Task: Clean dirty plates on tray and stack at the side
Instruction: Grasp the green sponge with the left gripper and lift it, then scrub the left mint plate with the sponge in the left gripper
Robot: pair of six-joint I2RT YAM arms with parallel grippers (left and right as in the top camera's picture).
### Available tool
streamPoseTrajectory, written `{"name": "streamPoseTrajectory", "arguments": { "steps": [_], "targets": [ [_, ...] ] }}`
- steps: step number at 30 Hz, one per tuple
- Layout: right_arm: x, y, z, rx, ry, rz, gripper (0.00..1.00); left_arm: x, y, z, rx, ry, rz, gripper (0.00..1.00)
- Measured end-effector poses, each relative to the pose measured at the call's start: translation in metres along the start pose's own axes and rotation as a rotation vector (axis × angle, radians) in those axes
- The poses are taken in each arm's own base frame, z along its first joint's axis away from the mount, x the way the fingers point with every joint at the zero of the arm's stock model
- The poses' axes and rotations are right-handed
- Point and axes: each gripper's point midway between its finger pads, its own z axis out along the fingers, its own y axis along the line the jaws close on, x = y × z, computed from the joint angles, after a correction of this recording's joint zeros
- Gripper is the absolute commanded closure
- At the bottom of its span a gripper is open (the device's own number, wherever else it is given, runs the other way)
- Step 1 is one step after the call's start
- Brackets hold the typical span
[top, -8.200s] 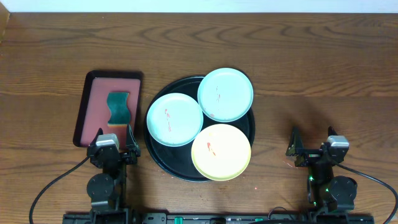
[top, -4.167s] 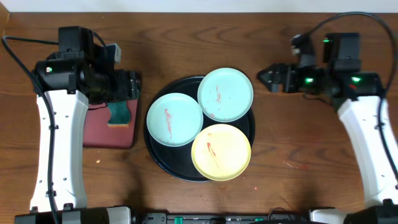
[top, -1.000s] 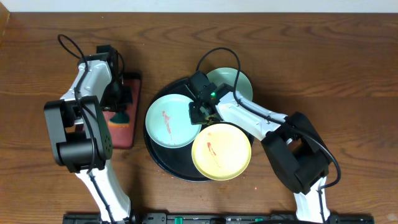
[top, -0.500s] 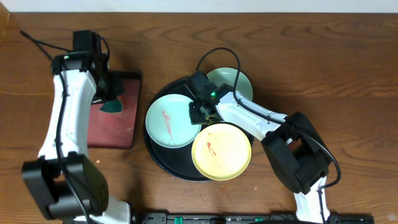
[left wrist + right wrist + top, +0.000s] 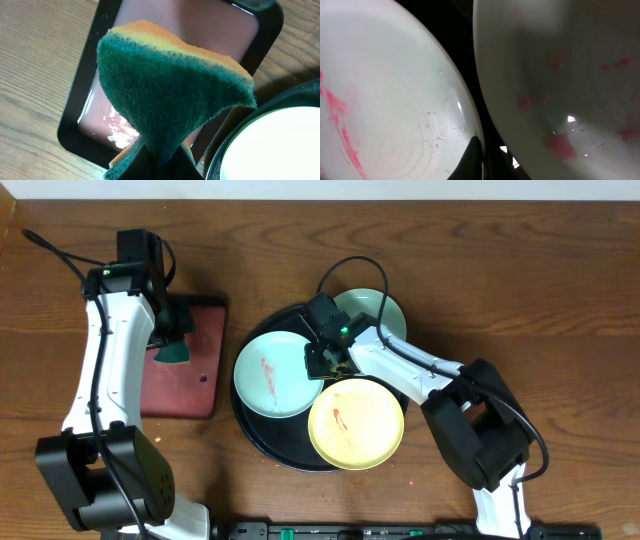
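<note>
Three plates lie on the round black tray (image 5: 256,438): a mint-green plate (image 5: 270,375) at the left with a red smear, a second mint-green one (image 5: 385,310) at the back, partly under my right arm, and a pale yellow one (image 5: 356,423) in front. My right gripper (image 5: 318,362) (image 5: 479,162) is shut on the right rim of the left mint plate (image 5: 385,100); a second smeared plate (image 5: 560,75) lies close beside it. My left gripper (image 5: 172,340) (image 5: 162,162) is shut on a green sponge (image 5: 170,95), held above the red tray (image 5: 190,380).
The red rectangular tray (image 5: 220,30) sits left of the black tray (image 5: 250,117), almost touching it. Brown wood tabletop (image 5: 530,290) stretches to the right and behind. Both arms' cables loop over the table.
My left arm has raised the sponge off the red tray and swung its elbow outward over the last second. The right arm and the plates have stayed put.
</note>
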Motion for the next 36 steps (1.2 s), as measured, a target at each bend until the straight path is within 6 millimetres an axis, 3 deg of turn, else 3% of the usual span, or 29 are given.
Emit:
{"name": "streamPoseTrajectory", "arguments": {
  "steps": [15, 21, 24, 30, 36],
  "targets": [
    [0.000, 0.000, 0.000, -0.001, 0.000, 0.000, 0.99, 0.000, 0.000, 0.000, -0.001, 0.001, -0.015, 0.93],
    [0.000, 0.000, 0.000, -0.001, 0.000, 0.000, 0.99, 0.019, -0.012, 0.012, 0.044, 0.061, 0.002, 0.93],
    [0.000, 0.000, 0.000, -0.001, 0.000, 0.000, 0.99, 0.030, -0.025, 0.015, 0.068, 0.091, 0.036, 0.93],
    [0.000, 0.000, 0.000, -0.001, 0.000, 0.000, 0.99, 0.052, -0.077, 0.016, 0.138, 0.107, 0.110, 0.93],
    [0.000, 0.000, 0.000, -0.001, 0.000, 0.000, 0.99, 0.087, -0.116, 0.041, 0.174, 0.126, 0.115, 0.93]
  ]
}}
